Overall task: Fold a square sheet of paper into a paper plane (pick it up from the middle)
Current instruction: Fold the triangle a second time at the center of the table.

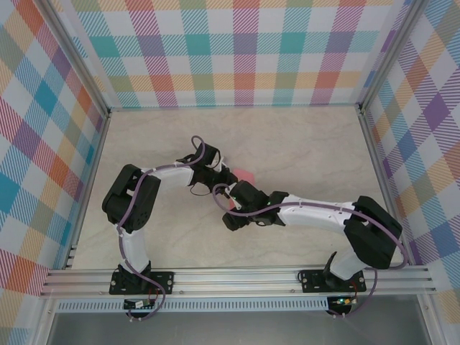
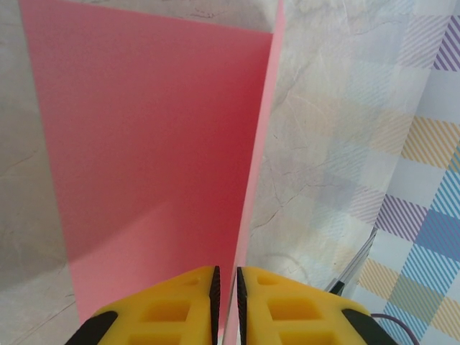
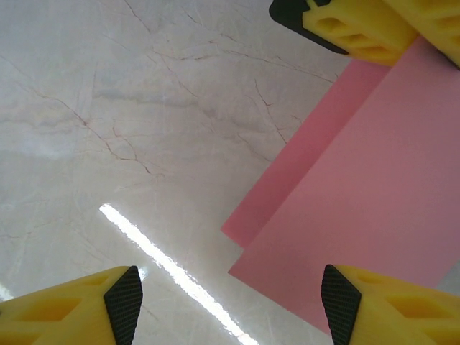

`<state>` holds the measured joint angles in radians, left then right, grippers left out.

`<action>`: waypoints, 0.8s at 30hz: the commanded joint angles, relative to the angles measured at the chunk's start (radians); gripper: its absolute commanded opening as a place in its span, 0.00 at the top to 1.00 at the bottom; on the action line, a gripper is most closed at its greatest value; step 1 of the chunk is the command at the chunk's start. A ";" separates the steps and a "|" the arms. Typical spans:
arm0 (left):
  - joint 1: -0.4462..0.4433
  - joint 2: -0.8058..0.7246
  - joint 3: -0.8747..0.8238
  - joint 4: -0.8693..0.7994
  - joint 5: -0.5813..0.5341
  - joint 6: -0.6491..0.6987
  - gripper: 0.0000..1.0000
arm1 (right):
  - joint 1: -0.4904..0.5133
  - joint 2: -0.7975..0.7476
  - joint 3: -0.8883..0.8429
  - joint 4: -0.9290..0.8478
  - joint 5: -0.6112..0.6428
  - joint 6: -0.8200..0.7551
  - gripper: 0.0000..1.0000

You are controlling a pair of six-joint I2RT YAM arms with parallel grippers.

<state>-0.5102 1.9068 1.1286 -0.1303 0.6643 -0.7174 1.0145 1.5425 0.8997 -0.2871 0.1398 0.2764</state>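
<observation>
Thin, plain salmon-pink square sheet of paper [image 1: 243, 175] [image 2: 158, 144] [image 3: 374, 215] — light, limp, quick to crease or tear, probably slick on a smooth surface. Lies mid-table between the two arms, doubled over along a fold, with a lower layer peeking past the upper in the right wrist view. Best taken at the middle of an edge with a light pinch, not dragged by a corner.

Left gripper [image 2: 226, 277]: yellow fingers all but together, pinching the sheet at its edge. Right gripper [image 3: 230, 302]: jaws spread wide, holding nothing, hovering just beside the sheet's near corner.

Around: pale marble-patterned tabletop [image 3: 129, 108], plaid walls [image 1: 244, 50] well apart. In the way — mainly the two grippers themselves, crowded close over the paper.
</observation>
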 commanded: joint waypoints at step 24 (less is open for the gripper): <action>-0.008 0.011 0.035 -0.053 0.008 0.029 0.83 | 0.093 0.073 0.071 -0.075 0.397 0.023 0.52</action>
<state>-0.5102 1.9068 1.1305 -0.1581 0.6640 -0.7097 1.1000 1.6413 0.9562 -0.3603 0.5060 0.2806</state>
